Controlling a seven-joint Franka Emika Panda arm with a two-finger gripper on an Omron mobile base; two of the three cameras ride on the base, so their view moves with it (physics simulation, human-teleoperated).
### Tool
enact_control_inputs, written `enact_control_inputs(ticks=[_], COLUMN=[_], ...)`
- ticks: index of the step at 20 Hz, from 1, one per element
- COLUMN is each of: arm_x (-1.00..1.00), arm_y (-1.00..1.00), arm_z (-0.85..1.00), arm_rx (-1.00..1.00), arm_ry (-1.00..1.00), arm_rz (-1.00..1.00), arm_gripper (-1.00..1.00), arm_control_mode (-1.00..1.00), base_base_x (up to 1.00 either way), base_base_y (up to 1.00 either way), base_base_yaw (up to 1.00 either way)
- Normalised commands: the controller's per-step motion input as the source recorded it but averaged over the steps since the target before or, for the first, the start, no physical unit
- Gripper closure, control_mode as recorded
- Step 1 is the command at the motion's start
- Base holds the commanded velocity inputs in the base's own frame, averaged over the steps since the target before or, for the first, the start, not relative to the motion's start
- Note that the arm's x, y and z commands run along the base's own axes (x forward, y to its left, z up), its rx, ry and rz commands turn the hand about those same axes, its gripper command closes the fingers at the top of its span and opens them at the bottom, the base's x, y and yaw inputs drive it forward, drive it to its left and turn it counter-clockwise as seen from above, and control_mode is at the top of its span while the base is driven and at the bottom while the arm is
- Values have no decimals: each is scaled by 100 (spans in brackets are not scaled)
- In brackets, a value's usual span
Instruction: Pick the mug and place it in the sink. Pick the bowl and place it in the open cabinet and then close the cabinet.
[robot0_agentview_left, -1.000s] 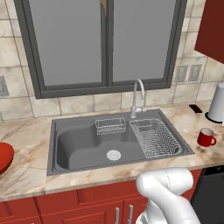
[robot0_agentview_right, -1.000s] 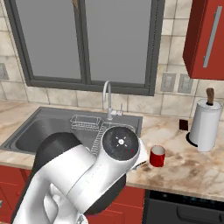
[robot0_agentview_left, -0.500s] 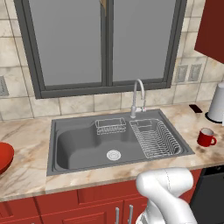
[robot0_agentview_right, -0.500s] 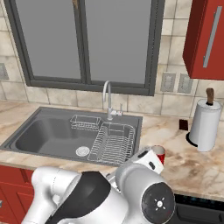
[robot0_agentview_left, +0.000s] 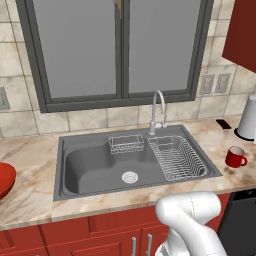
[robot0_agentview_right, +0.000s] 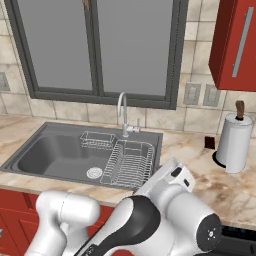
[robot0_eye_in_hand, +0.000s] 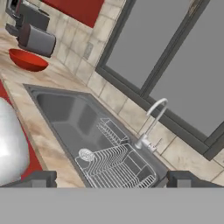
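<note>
The small red mug (robot0_agentview_left: 235, 157) stands on the marble counter to the right of the sink (robot0_agentview_left: 95, 167), upright, handle to the right. The wide red bowl (robot0_agentview_left: 5, 180) sits at the counter's left edge, and also shows as the bowl (robot0_eye_in_hand: 28, 60) far left of the sink (robot0_eye_in_hand: 65, 111) in the hand view. A red wall cabinet (robot0_agentview_right: 235, 45) with a silver bar handle hangs upper right; I cannot tell if its door is open. My gripper (robot0_eye_in_hand: 112, 179) is open and holds nothing, its fingertips (robot0_eye_in_hand: 37, 178) wide apart, looking over the sink's dish rack from the counter's front.
A curved faucet (robot0_agentview_left: 158, 110) rises behind the sink, with a wire dish rack (robot0_agentview_left: 177, 157) in the right basin. A paper towel roll (robot0_agentview_right: 232, 142) stands at the right. A toaster (robot0_eye_in_hand: 37, 40) sits behind the bowl. My arm's bulk (robot0_agentview_right: 165, 220) blocks the counter front.
My arm has swung rightward across the front of the right base view and now covers the mug there. The mug, bowl and base have not moved.
</note>
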Motion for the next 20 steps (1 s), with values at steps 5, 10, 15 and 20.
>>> enact_control_inputs(ticks=[5, 10, 15, 20], arm_x=[50, 39, 21, 7], arm_y=[-28, -27, -21, -7], arm_z=[0, 0, -12, -32], arm_rx=[4, 6, 6, 2], arm_ry=[0, 4, 15, 6], arm_rz=[8, 1, 0, -2], arm_gripper=[-100, -100, -100, -100], arm_control_mode=[-100, -100, -100, -100], base_base_x=[0, 0, 0, 0], base_base_y=[0, 0, 0, 0], base_base_yaw=[0, 0, 0, 0])
